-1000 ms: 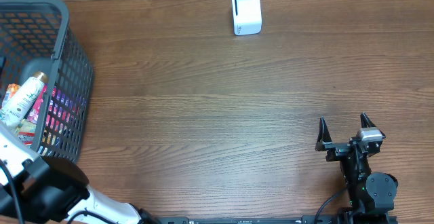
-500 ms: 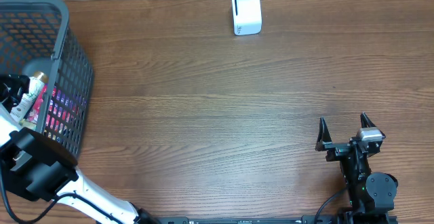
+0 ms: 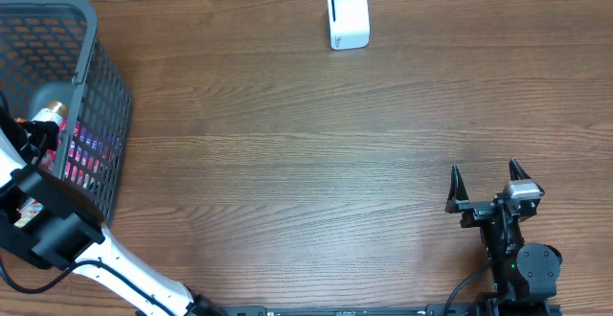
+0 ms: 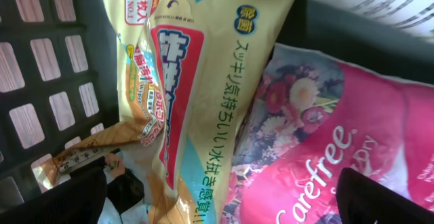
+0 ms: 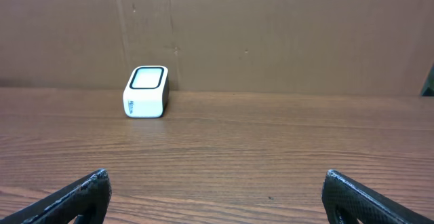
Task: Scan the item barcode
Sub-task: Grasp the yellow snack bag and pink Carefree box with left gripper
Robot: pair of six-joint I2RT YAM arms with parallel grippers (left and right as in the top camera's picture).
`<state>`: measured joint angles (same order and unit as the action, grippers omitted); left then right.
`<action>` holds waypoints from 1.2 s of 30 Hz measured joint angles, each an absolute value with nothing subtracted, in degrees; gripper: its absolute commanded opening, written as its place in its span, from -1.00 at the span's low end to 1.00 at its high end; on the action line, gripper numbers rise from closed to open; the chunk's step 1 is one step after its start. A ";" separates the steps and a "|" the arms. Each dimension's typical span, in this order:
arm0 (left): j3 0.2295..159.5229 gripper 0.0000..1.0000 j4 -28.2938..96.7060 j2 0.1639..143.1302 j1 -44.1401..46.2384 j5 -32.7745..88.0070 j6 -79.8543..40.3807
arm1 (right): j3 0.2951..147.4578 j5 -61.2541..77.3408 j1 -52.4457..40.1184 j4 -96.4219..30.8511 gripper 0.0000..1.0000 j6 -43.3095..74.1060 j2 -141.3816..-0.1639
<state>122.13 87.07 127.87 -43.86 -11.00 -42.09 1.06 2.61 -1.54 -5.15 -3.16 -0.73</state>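
Basket (image 3: pixel 91 86), at left, is cut by the overhead edge, and its mesh wall veils the contents. In the left wrist view, the yellow packet (image 4: pixel 196 81) and pink pack (image 4: pixel 339 149) are cropped. The left tool (image 4: pixel 224 200) shows its tips only.

Browns, greys and one bright heap of colour

The table (image 3: pixel 287 163) is mid-brown with long streaky wood grain, and the cardboard wall (image 5: pixel 271 34) behind it is a flat, duller brown. The scanner (image 3: pixel 348 16) is white with a pale window edged in black. The basket (image 3: pixel 91 77) is dark grey, its sides a grid of small openings. Inside, a yellow packet (image 4: pixel 196 81) is pale cream-yellow with a red panel, white lettering and blue Japanese characters. The pink packet (image 4: pixel 339 136) is hot pink with white script and a purple flower print. The right gripper (image 3: pixel 484 170) is black, and the left arm (image 3: pixel 57 239) is white and black.
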 measured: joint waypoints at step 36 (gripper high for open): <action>113.34 0.11 83.18 128.16 -43.05 -12.69 -42.89 | 1.06 2.61 -1.54 -5.15 1.00 -3.16 -0.73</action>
